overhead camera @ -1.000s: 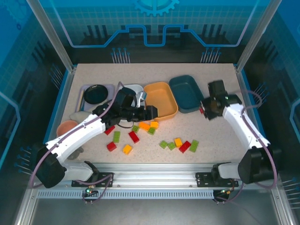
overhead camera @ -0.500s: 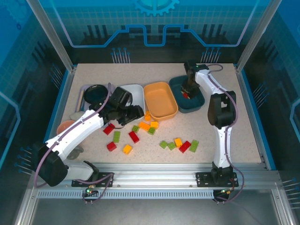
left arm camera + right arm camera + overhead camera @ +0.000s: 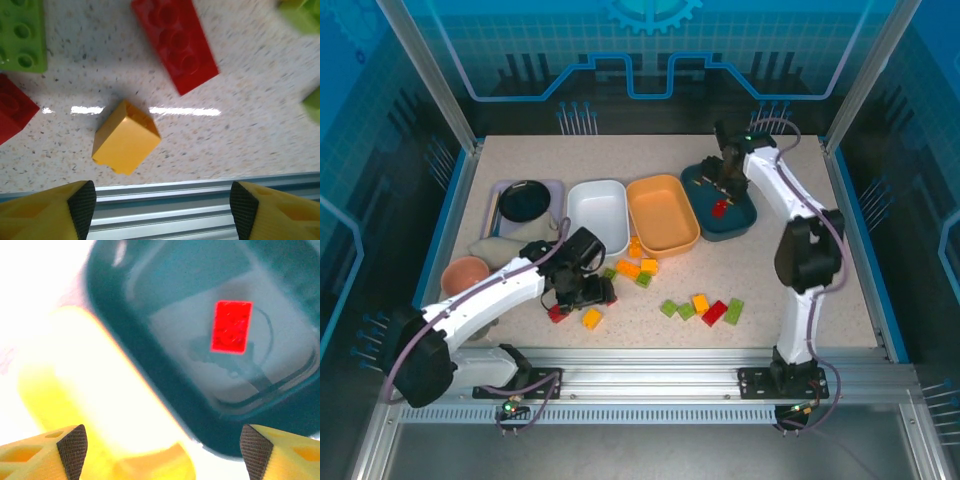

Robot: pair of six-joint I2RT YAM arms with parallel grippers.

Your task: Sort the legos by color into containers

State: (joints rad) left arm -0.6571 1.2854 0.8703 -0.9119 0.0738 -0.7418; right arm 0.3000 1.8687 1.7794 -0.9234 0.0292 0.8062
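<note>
1 red lego point(image 3: 231, 326) lies in the teal tray point(image 3: 150, 365) under my spread right gripper point(image 3: 160, 440); next I'd close my spread left gripper point(image 3: 162, 200) on the near-edge yellow lego point(image 3: 126, 137).

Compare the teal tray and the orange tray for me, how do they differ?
The teal tray is dark blue-green; the orange tray is light orange. The teal tray holds one red brick, while the orange tray holds none. The orange tray sits next to the white tray; the teal tray is at the right end of the row. Both are shallow rounded rectangles of similar size.
</note>
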